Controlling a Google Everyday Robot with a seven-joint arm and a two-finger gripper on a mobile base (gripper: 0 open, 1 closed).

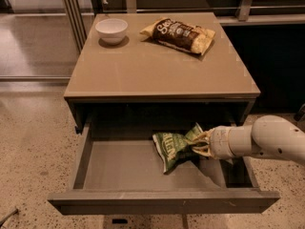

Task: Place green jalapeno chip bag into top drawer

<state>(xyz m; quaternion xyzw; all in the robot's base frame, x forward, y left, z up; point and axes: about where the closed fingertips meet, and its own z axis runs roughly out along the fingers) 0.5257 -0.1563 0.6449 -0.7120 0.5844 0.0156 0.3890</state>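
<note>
The green jalapeno chip bag hangs crumpled over the grey floor of the open top drawer, right of its middle. My gripper reaches in from the right on a white arm and is opening at the bag's right end. The bag's lower left corner is close to the drawer floor; I cannot tell whether it touches.
On the tan table top above the drawer stand a white bowl at the back left and a dark brown and yellow chip bag at the back right. The drawer front panel juts out towards the camera. Speckled floor lies to the left.
</note>
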